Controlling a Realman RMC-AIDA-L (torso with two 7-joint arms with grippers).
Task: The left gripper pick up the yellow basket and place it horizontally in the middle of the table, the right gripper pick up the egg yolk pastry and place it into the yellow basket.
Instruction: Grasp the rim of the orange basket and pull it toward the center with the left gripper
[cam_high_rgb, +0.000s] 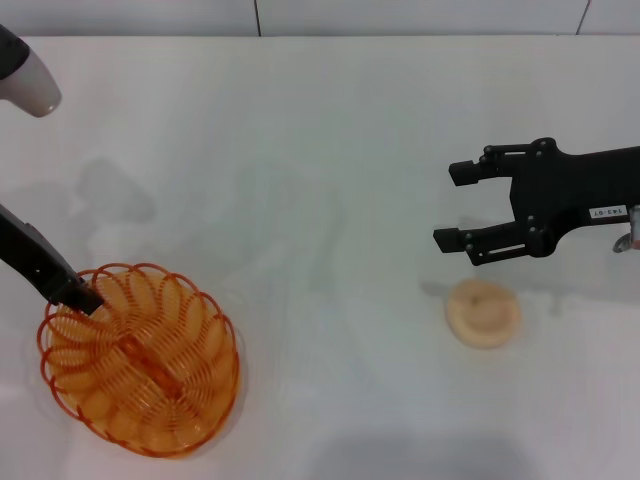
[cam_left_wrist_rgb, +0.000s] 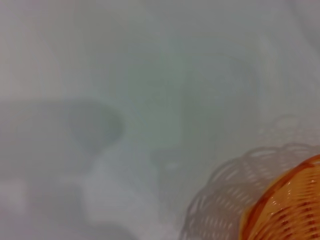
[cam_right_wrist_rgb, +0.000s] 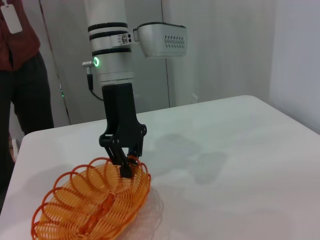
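Observation:
The yellow basket (cam_high_rgb: 140, 360) sits at the near left of the white table (cam_high_rgb: 300, 180). My left gripper (cam_high_rgb: 85, 298) is at the basket's far rim, and in the right wrist view it (cam_right_wrist_rgb: 127, 167) is closed on that rim of the basket (cam_right_wrist_rgb: 95, 205). A piece of the basket also shows in the left wrist view (cam_left_wrist_rgb: 290, 205). The egg yolk pastry (cam_high_rgb: 483, 313) lies on the table at the right. My right gripper (cam_high_rgb: 447, 205) is open and empty, hovering just beyond the pastry with its fingers pointing left.
The table's far edge runs along a wall (cam_high_rgb: 300, 15). A person in dark clothes (cam_right_wrist_rgb: 17, 75) stands beyond the table's near left corner. Bare tabletop lies between the basket and the pastry.

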